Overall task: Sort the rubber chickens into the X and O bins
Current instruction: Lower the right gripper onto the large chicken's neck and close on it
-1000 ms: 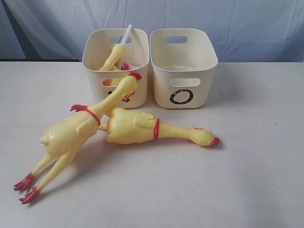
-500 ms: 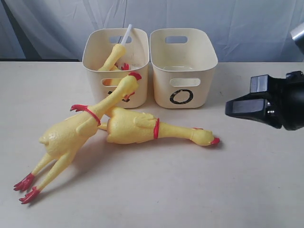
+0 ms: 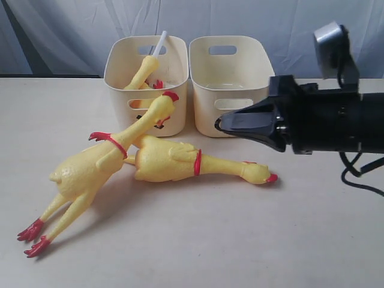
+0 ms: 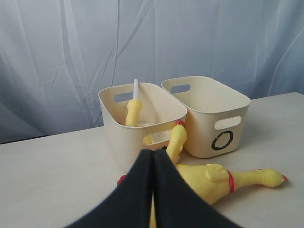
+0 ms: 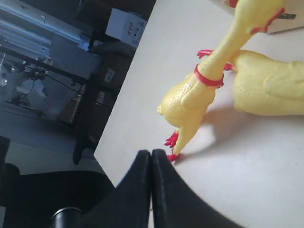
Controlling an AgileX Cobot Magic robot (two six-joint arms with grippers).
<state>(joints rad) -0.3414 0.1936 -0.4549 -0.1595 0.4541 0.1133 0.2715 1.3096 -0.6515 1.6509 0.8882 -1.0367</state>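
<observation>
A pale beige desk [image 3: 252, 240] before a blue-grey cloth backdrop [image 3: 312, 30] carries two matching cream plastic rectangular tubs with rounded corners and slot handles, side by side and touching. The left tub [image 3: 117, 90] holds a yellow rubber chicken neck [image 3: 144, 69] ending in a white tube that pokes above the rim; a bit of red shows just beside it, and more yellow shows through the front slot. This tub's front mark is mostly hidden. The right tub [image 3: 204, 96] bears a black O, plain in the left wrist view. The leaning chicken [image 3: 87, 171], a whole yellow bumpy-skinned rubber bird with red feet, comb and neck band, has its feet on the desk at the near left and its head propped against the left tub's front. The lying chicken [image 3: 165, 161], of the same kind, lies flat on the desk in front of both tubs, head pointing right, tail end meeting the other's neck. The black right hand [image 3: 218, 123] reaches in from the right above the desk, clenched on nothing, its tip covering the O in the exterior view, above the lying chicken's neck; a grey camera [image 3: 329, 39] sits on its arm. The black left hand [image 4: 153, 153], seen only in its wrist view, is clenched and empty, pointing toward the tubs.
</observation>
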